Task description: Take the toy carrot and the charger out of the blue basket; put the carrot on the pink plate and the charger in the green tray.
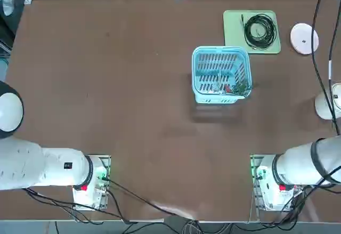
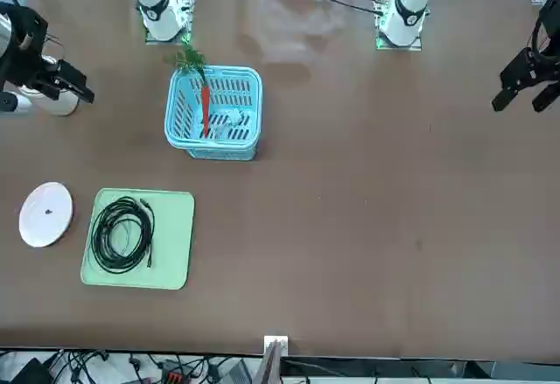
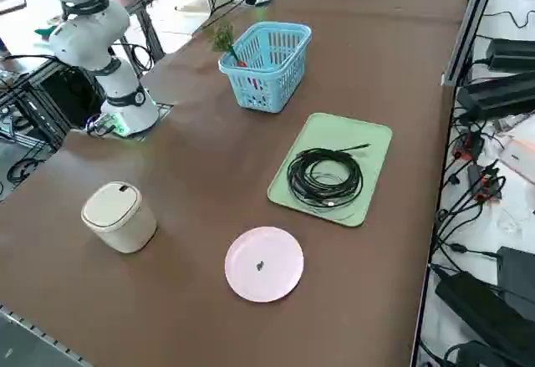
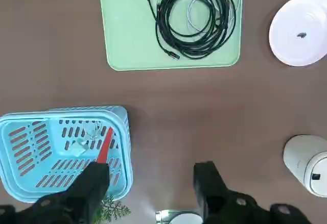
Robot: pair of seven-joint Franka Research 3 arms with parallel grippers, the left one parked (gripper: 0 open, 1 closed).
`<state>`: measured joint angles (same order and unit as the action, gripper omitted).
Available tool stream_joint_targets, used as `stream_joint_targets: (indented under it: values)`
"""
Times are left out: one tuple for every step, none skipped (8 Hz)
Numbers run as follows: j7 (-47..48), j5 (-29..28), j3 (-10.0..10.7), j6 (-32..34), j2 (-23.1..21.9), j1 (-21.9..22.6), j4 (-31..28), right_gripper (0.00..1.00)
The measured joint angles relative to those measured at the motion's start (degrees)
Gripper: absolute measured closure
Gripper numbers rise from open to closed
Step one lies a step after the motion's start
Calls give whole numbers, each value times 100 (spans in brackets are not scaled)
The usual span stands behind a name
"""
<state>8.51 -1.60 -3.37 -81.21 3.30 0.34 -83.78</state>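
Blue basket (image 1: 221,75) at upper left in the front view holds toy carrot (image 2: 205,108) and charger (image 4: 79,144); I see nothing moved yet; right pincer (image 4: 150,182) wide open, empty.

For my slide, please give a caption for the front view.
Toy carrot leaning in the blue basket; black cable on green tray; right hand open, far aside.

Brown table (image 1: 106,85), coiled black cable (image 1: 259,31), small white lidded bin (image 3: 119,216) near the table's edge
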Motion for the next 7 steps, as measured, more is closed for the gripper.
stream_joint_targets:
  values:
    - [0, 9, 0, 0, 0, 1, 0, 0]
    - [0, 23, 0, 0, 0, 1, 0, 0]
    - [-4, 27, 0, 0, 0, 1, 0, 0]
    - [-75, 28, -7, 1, 1, 3, 0, 0]
    - [-195, 34, -28, 15, 9, 22, -7, 0]
    - [-232, 54, -40, 19, 24, 73, -39, 0]
    - [-232, 63, -45, -36, 57, 112, -98, 0]
